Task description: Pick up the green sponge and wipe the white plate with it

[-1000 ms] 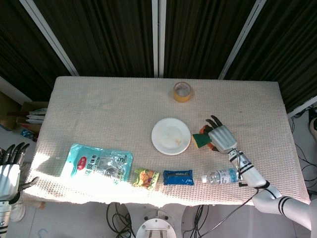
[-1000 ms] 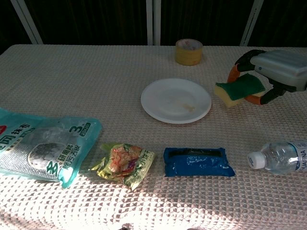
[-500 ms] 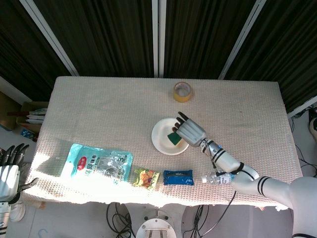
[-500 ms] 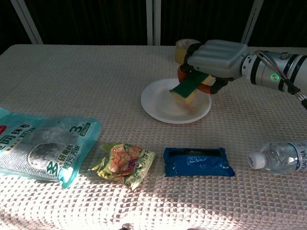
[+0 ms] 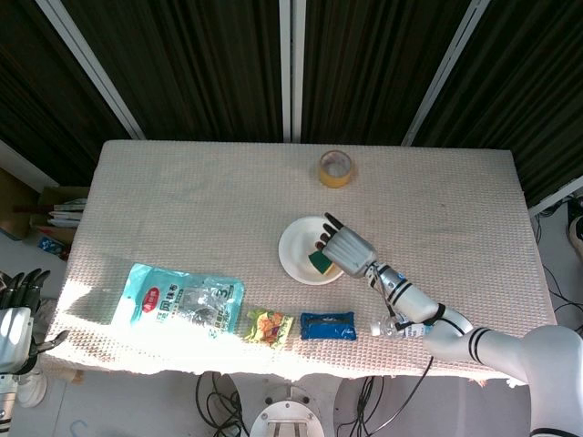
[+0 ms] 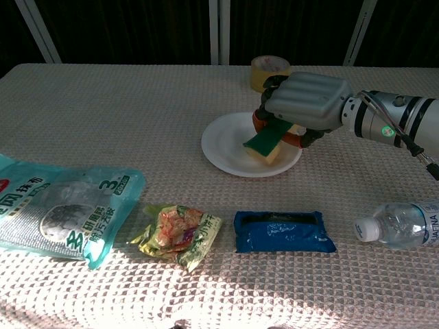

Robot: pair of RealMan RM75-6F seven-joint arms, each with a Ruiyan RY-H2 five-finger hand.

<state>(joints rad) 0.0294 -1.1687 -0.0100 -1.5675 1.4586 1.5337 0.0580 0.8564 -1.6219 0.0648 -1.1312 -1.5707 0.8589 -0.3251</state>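
The white plate lies in the middle of the table. My right hand hovers over its right half and grips the green sponge, a green pad on a yellow base. The sponge is tilted, its lower edge resting on the plate's right side. My left hand hangs off the table's left front corner in the head view, fingers apart and holding nothing.
A yellow tape roll stands behind the plate. Along the front edge lie a large teal bag of cleaning cloths, a small yellow-green packet, a blue packet and a water bottle on its side.
My right hand carried the sponge leftward from right of the plate onto it, then slid it down toward the plate's near right side. The left hand dropped slightly.
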